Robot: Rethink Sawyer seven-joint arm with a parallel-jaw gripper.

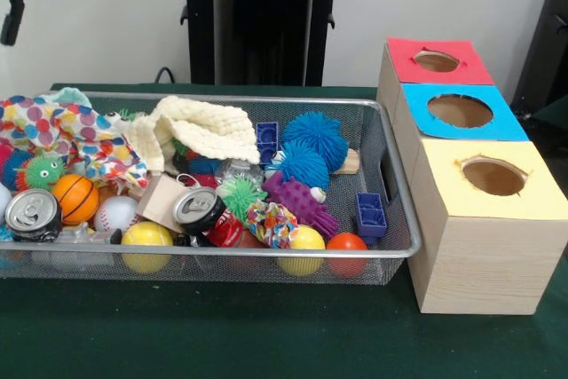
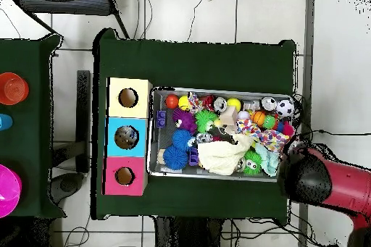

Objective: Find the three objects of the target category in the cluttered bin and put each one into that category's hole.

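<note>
The bin point(image 1: 266, 99) is a silver mesh basket on the green table, also in the overhead view point(image 2: 217, 90). It holds blue spiky balls point(image 1: 315, 135), a purple spiky toy point(image 1: 302, 201), two cans point(image 1: 197, 209), a basketball point(image 1: 75, 197), a baseball point(image 1: 115, 213), yellow balls point(image 1: 146, 237), blue bricks point(image 1: 370, 213) and cloths point(image 1: 209, 126). A hole point(image 1: 437, 61) is in the red-topped box, the farthest of three boxes beside the bin point(image 2: 124, 176), and in each of the others. The red arm point(image 2: 319, 182) hangs past the bin's other end. My gripper point(image 1: 11, 15) shows as a red and black part high at the top left.
The blue-topped box point(image 1: 460, 110) and yellow-topped box point(image 1: 493, 177) stand in line with the red one. The black pedestal point(image 1: 262, 15) stands behind the bin. A second table in the overhead view carries an orange cup point(image 2: 12, 88) and a pink bowl point(image 2: 7, 190).
</note>
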